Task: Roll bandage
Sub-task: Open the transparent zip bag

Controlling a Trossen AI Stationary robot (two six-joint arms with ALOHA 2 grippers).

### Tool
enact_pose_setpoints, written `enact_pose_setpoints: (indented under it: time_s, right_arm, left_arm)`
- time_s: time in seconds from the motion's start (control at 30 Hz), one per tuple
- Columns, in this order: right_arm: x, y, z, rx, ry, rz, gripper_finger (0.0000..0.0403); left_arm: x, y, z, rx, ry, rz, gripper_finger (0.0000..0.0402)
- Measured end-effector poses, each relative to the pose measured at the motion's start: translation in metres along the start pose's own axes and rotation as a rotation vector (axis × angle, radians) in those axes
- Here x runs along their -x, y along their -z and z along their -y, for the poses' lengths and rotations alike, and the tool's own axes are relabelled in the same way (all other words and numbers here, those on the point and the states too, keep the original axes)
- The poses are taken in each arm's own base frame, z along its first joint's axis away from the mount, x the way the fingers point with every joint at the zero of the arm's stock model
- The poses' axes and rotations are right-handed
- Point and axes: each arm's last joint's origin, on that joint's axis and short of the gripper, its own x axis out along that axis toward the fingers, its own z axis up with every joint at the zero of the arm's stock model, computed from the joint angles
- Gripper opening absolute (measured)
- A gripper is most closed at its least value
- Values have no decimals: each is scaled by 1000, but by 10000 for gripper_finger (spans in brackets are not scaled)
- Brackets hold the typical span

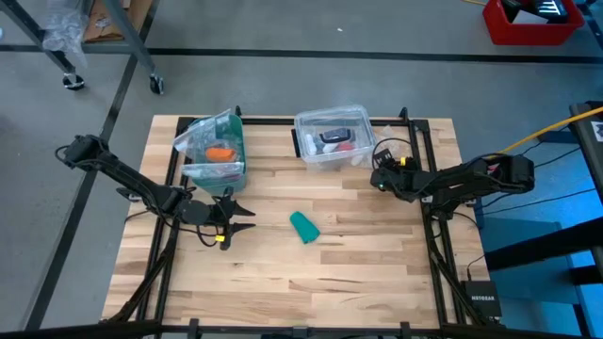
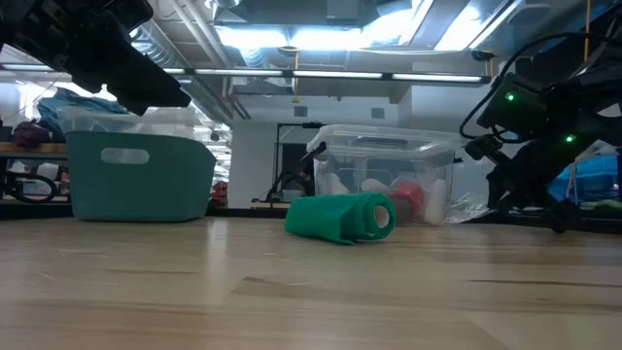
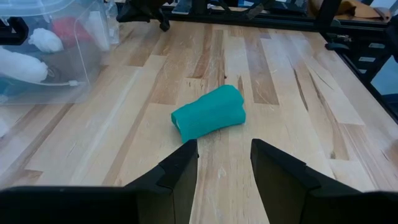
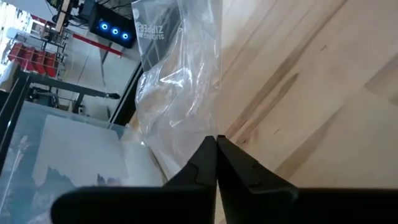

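Two dark robot arms worked over a pale wooden surface (image 1: 283,273), seen from above. At the left, the left tool (image 1: 237,218) hovered well above the wood with its two fingers spread apart and nothing between them. Its wrist view showed both fingers (image 3: 180,171) parted, pointing toward the bandage, which lay just ahead of them without touching.

Behind the left tool, near the back edge, stood a teal bin (image 1: 215,151) with an orange item (image 1: 219,152) inside it.

Near the middle of the surface lay the bandage (image 1: 304,227), rolled into a short teal-green cylinder on its side. It rested alone on the bare wood, well apart from both containers. The low view showed one open, spiral end of the roll facing right.

Behind the bandage and slightly to the right sat a clear plastic box (image 1: 332,138) with small items inside, some red and some white.

At the right, the right tool (image 1: 381,176) hung beside the clear box, near its right front corner. Its wrist view showed the fingers (image 4: 214,163) pressed together, tips meeting, beside a crinkled clear plastic bag (image 4: 177,81). Whether the tips pinched the bag could not be told.
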Motion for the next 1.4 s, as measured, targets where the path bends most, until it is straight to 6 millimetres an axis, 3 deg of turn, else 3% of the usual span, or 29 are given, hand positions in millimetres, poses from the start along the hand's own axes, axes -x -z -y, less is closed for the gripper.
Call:
enact_pose_setpoints:
  time_s: [0.27,0.5,0.8,1.17,1.4]
  right_arm:
    - [3,4,-1,41,-16,-46,7]
    - [24,23,0,118,-113,-201,3]
    - [37,28,9,115,-150,-205,5]
    - [38,29,9,192,-139,-239,39]
    - [38,30,9,188,-142,-241,81]
  left_arm:
    - [0,0,0,11,0,0,141]
    - [0,0,0,15,0,0,141]
    - [0,0,0,1,0,0,141]
    - [0,0,0,-5,0,0,141]
    - [0,0,0,-3,1,0,141]
